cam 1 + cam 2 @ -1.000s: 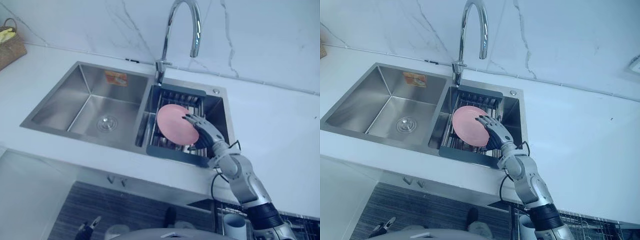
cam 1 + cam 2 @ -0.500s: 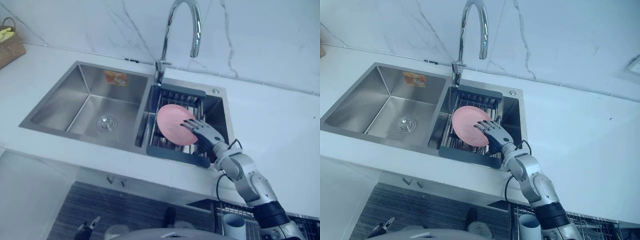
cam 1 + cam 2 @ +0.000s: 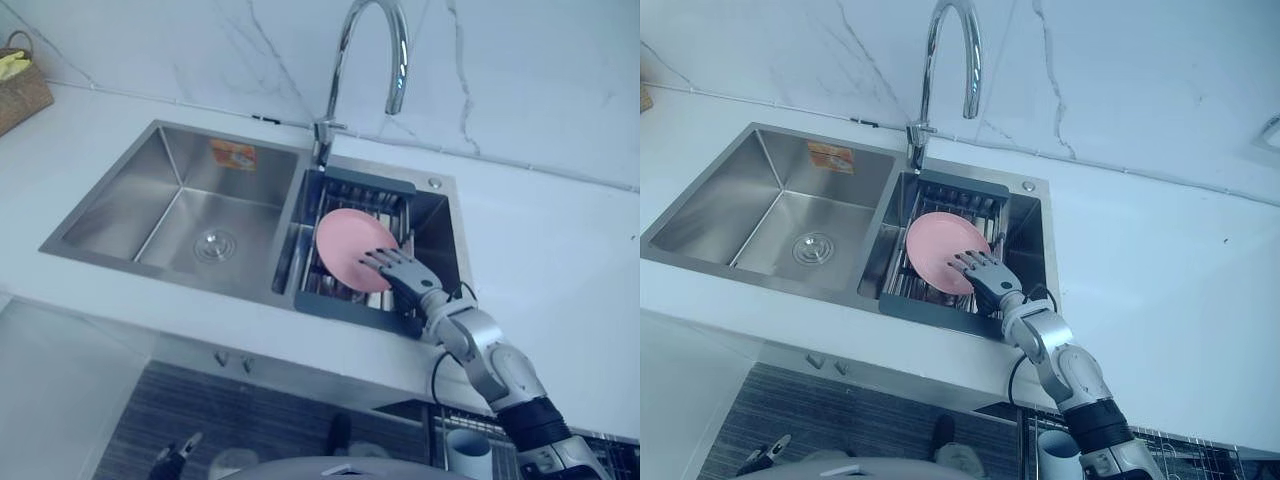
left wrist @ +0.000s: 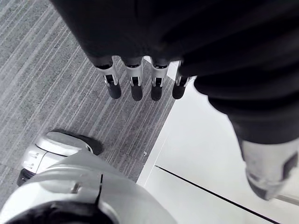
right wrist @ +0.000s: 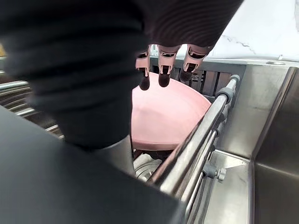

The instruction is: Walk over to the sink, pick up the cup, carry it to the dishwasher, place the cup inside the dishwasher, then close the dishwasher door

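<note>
Fingers (image 5: 162,71): those of the right hand (image 3: 410,278) are straight and spread, curled round nothing, their tips over the plate's edge at 5 o'clock; whether they touch it cannot be told.
Left hand (image 4: 136,84): hangs low above the floor (image 4: 56,93), fingers straight, holding nothing.
Plate (image 3: 350,245): pink, leaning in the dark rack (image 3: 345,301) that covers part of the right basin of the sink (image 3: 130,195); faucet (image 3: 345,60) at 12 o'clock of the rack.
Cup (image 3: 468,448): none visible in either basin; a pale cup stands below the counter (image 3: 540,260) edge, at 5 o'clock of the sink, well apart from both hands.
Step in hand: judged to be a reach into the rack, directed at the plate rather than a cup.
Risk 1: straight fingers pressing the leaning plate could tip it flat or slide it along the rack bars.
Risk 2: the rack rail lies just beside the hand; closing here could catch the rail instead of the rim.
Risk 3: a pinch on the thin edge alone would likely be weak, and the plate could drop into the basin on lifting.
</note>
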Robot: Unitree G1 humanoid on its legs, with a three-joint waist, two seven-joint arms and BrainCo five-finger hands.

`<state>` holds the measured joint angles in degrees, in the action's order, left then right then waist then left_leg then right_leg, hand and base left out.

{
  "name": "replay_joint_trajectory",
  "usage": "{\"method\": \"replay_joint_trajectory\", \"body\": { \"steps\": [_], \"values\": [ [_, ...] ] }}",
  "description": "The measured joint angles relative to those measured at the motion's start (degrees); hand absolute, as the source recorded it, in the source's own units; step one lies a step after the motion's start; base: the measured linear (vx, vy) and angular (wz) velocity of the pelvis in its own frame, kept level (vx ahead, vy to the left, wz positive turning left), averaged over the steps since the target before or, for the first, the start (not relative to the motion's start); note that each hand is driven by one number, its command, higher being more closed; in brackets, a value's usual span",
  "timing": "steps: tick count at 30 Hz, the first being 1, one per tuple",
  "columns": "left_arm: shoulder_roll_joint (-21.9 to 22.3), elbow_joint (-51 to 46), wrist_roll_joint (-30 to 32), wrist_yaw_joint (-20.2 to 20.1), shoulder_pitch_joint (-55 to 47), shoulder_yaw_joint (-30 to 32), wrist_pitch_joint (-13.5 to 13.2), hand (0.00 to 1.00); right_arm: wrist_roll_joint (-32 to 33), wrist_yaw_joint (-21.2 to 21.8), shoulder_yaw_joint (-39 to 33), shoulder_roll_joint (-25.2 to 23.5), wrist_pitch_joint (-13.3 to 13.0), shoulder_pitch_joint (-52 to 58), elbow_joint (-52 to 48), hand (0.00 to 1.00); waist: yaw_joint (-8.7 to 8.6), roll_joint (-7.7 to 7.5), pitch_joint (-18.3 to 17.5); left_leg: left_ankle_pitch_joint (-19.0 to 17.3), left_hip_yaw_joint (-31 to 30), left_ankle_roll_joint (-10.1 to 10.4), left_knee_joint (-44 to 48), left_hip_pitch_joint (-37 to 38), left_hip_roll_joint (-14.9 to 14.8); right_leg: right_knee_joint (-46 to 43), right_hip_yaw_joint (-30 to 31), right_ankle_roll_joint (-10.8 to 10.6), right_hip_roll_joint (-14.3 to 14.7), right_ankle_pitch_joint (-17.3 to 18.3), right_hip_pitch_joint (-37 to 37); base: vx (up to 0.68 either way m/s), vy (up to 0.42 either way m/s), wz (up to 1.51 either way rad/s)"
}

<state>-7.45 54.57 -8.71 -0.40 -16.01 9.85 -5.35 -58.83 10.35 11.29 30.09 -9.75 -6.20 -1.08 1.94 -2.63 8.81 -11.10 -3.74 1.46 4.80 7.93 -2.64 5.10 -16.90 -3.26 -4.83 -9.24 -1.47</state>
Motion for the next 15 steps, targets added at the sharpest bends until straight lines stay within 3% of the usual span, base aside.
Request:
{"method": "replay_joint_trajectory", "body": {
  "steps": [8, 9, 15],
  "values": [
    [-0.48, 0.01, 0.01, -0.02, 0.48, -1.08, 0.02, 0.0, -0.06, -6.56, 2.31, -0.06, 0.32, -1.05, 4.82, 0.0, 0.28, -0.09, -0.05, 0.06, -0.85, -0.04, 0.03, -0.37, 0.04, 0.01, -1.01, -0.03, -0.1, 0.04, -0.12, 0.0, 0.004, 0.05],
    [-0.47, 0.01, 0.01, -0.01, 0.57, -1.09, 0.02, 0.0, -0.06, -7.58, 2.66, -0.05, 0.72, -1.09, 4.98, 1.0, 0.37, -0.15, -0.09, 0.09, -0.88, -0.03, 0.04, -0.39, 0.03, 0.01, -1.03, -0.03, -0.09, 0.04, -0.12, 0.0, 0.0, 0.0],
    [-0.48, 0.01, 0.02, 0.02, 0.75, -1.32, 0.01, 0.0, -0.14, -14.92, 4.51, -1.08, 2.74, -1.47, 7.37, 1.0, 0.43, -0.86, -0.57, 0.23, -0.99, 0.08, 0.05, -0.48, 0.05, 0.01, -1.13, 0.02, -0.03, 0.03, -0.1, 0.0, 0.0, 0.0]
  ]
}}
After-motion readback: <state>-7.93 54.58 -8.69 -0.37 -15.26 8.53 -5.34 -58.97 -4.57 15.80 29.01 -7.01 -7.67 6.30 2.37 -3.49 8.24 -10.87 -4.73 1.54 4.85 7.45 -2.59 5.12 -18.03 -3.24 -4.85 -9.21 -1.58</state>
